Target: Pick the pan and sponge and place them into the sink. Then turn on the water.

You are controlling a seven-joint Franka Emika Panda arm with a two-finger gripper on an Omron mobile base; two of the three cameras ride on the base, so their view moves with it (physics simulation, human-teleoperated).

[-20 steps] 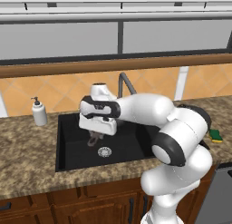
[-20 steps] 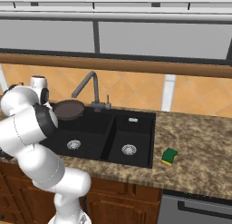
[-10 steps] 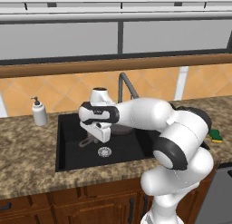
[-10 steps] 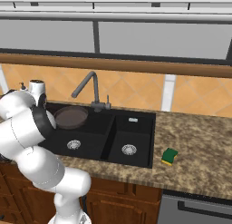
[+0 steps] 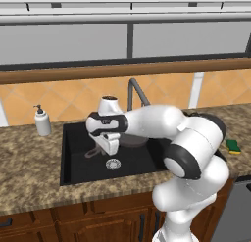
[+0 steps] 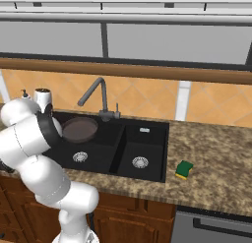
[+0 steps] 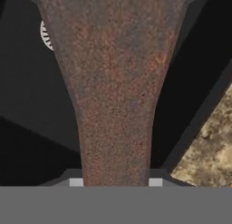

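At the left of the left base view, the soap dispenser point(image 5: 42, 121) stands on the tabletop point(image 5: 29, 172), out of harm's way. At centre, my jaws point(image 5: 109, 149) are clamped on the handle of the pan point(image 6: 78, 129), holding it low over the large basin of the sink point(image 5: 78, 172). If I let go with the pan tilted, it could clatter onto the drain point(image 5: 112, 163) or catch the faucet point(image 6: 94, 95). Far right, the sponge point(image 6: 185, 169) waits on the tabletop.
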